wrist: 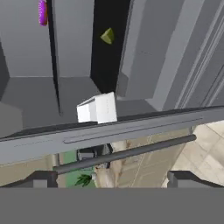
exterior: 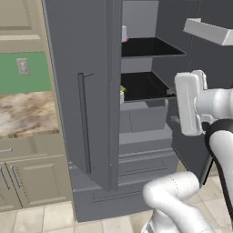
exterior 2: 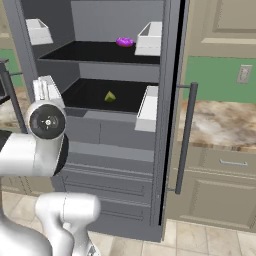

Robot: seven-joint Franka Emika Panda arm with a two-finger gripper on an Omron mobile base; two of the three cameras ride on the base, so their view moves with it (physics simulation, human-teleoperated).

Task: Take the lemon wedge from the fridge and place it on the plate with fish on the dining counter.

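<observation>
From the hand view, the lemon wedge (wrist: 107,36) lies toward twelve o'clock on the fridge (wrist: 144,65) lower black shelf (exterior 2: 107,96), well beyond the tool (wrist: 113,179), whose jaws stand wide and empty.

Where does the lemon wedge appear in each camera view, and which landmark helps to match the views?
Left base view: lemon wedge peeks past the door edge, on the lower black shelf.
Right base view: lemon wedge mid-shelf on that lower black shelf.
Hand view: lemon wedge near the top, view rolled sideways.
Shared landmark: purple item on the shelf above.
</observation>
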